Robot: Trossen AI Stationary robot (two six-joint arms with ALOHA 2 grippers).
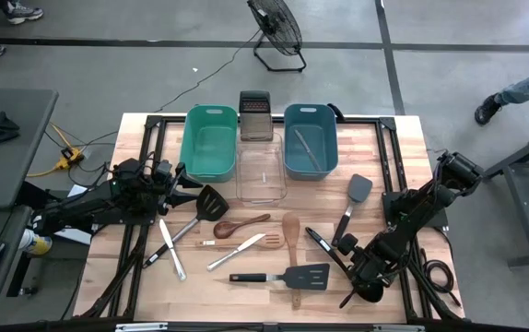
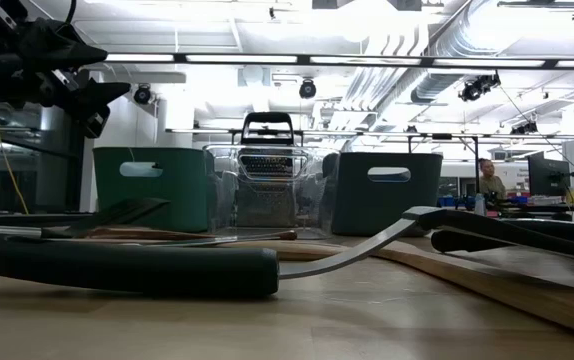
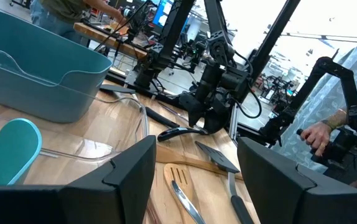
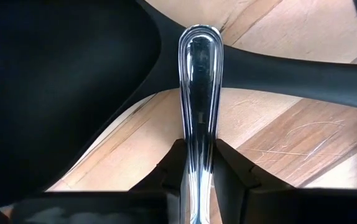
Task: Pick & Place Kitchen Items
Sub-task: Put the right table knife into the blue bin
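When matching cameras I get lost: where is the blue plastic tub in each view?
High view: blue plastic tub at the back, right of centre.
Low view: tub right of centre.
Left wrist view: tub upper left.
Right wrist view: absent.
Landmark: clear plastic tub beside it.

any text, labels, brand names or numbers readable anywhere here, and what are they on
None can be read.
Teal tub, blue tub, clear tub, box grater: no label or lettering shows.
Utensils, including the shiny metal handle between the right end effector's fingers: no brand mark visible.
Screens in the room behind: too blurred to read.
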